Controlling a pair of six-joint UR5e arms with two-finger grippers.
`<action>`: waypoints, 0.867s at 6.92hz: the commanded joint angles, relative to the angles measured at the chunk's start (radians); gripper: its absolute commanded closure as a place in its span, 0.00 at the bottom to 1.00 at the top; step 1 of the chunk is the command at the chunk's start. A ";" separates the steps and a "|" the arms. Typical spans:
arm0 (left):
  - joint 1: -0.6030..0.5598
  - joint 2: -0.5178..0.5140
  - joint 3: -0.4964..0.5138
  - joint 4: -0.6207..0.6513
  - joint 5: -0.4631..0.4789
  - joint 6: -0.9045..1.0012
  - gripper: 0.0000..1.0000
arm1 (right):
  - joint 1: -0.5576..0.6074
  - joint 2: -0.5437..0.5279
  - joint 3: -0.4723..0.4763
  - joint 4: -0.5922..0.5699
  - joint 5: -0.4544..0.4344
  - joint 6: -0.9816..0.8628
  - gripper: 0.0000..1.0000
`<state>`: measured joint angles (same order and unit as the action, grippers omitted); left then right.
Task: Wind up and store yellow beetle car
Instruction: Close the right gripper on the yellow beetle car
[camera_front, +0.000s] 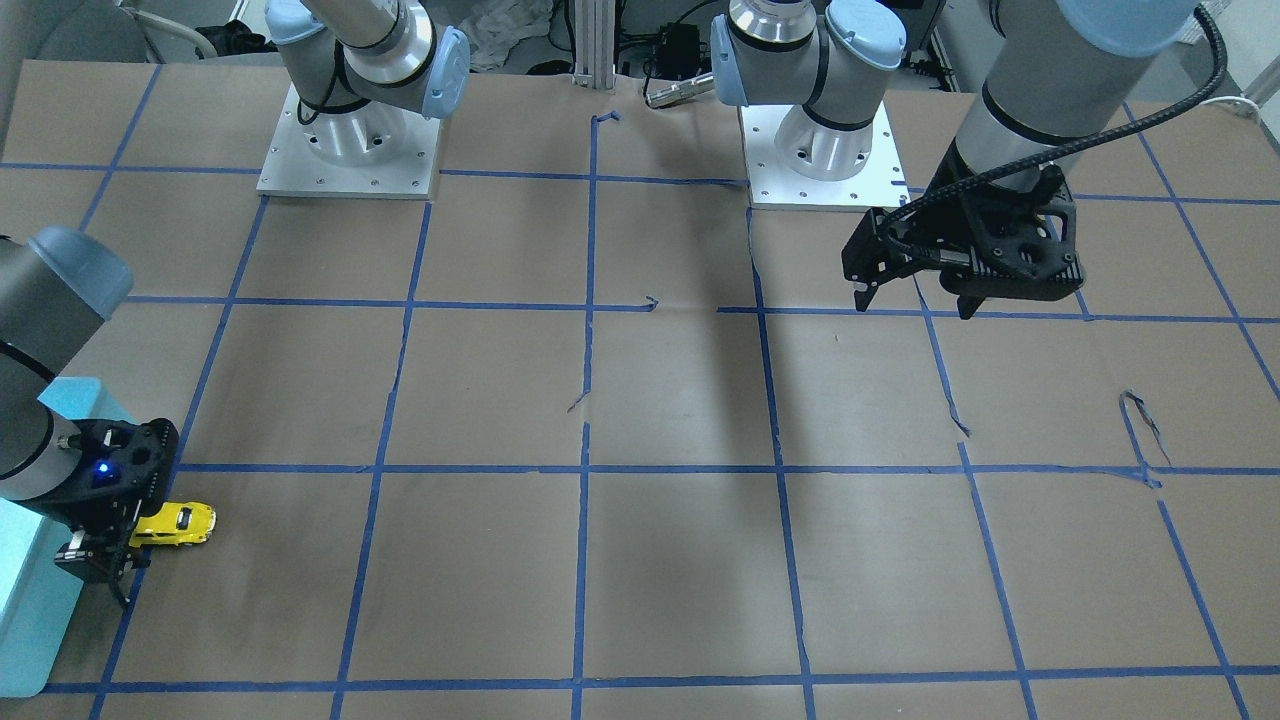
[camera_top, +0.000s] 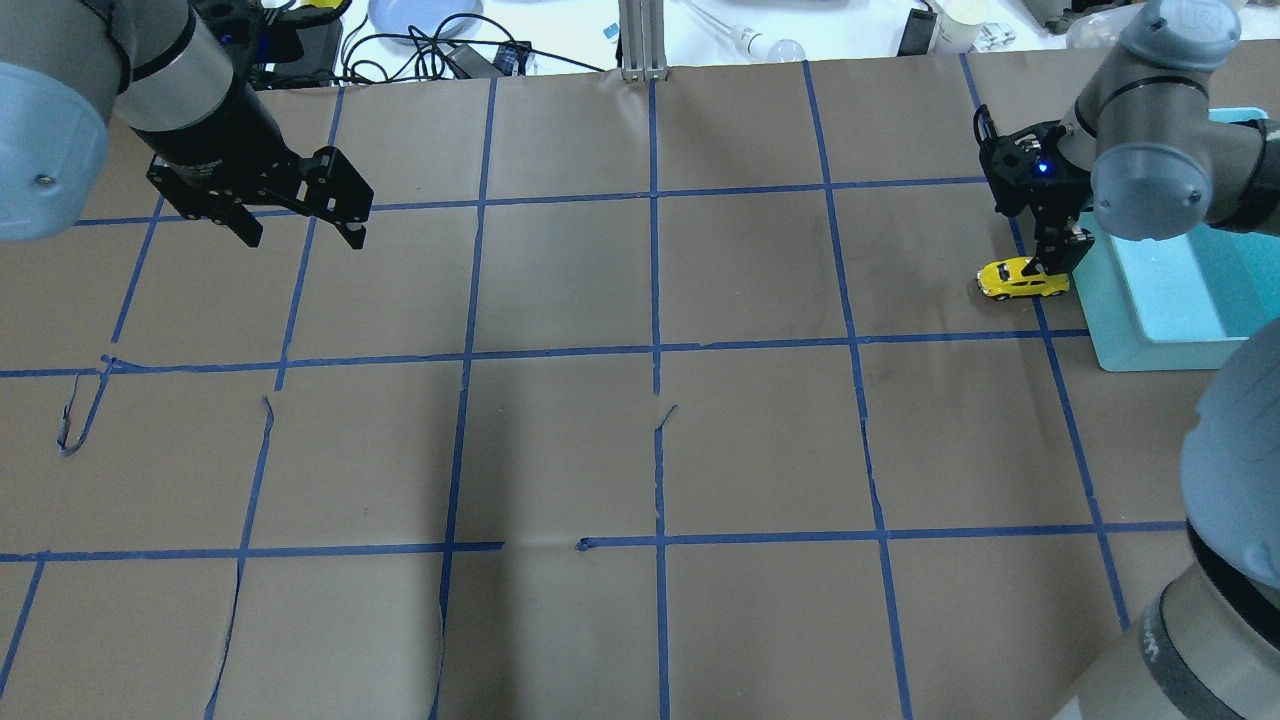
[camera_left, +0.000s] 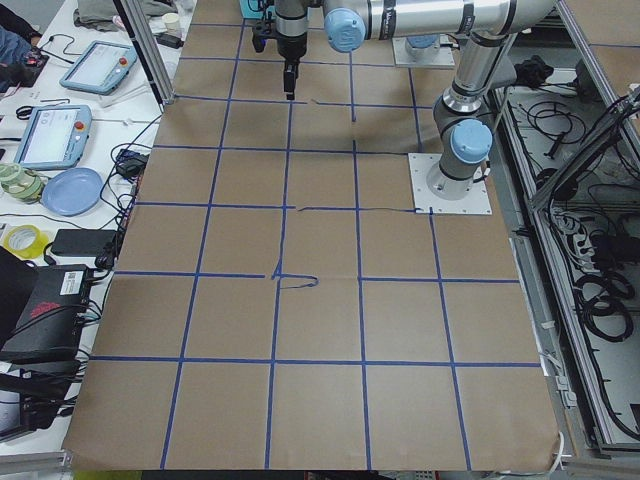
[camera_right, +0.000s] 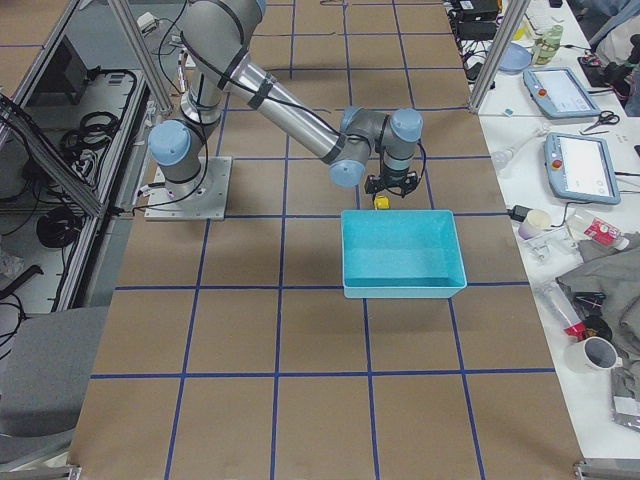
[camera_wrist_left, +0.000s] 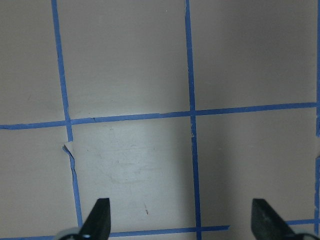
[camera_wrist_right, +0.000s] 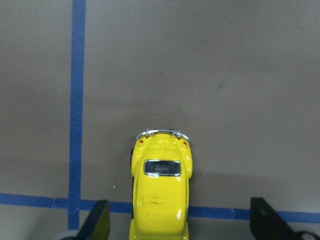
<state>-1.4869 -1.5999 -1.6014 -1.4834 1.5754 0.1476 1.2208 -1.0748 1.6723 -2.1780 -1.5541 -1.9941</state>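
Small glossy yellow beetle car (camera_wrist_right: 160, 197), chrome bumper

So the left arm (camera_front: 1040, 80) and right arm (camera_front: 20, 350) are silver tubes with pale blue joint caps (camera_front: 445, 75), on square metal base plates (camera_front: 290, 180) with screw holes. The left gripper (camera_front: 915, 305) and right gripper (camera_top: 1052, 262) are black and skeletal. Ribbed black cable (camera_front: 1000, 172) on the left, blue LED (camera_top: 1041, 168) on the right.
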 joint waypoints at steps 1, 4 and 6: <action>0.000 -0.009 0.000 0.000 0.000 0.003 0.00 | -0.006 0.009 0.018 -0.002 0.008 0.015 0.00; 0.000 -0.003 0.001 0.015 0.002 0.000 0.00 | -0.006 0.030 0.020 -0.003 -0.001 0.038 0.00; 0.000 -0.002 0.001 0.032 0.003 0.000 0.00 | -0.009 0.030 0.023 -0.002 -0.004 0.087 0.18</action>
<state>-1.4864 -1.6027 -1.6002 -1.4637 1.5775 0.1439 1.2129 -1.0455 1.6940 -2.1803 -1.5547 -1.9260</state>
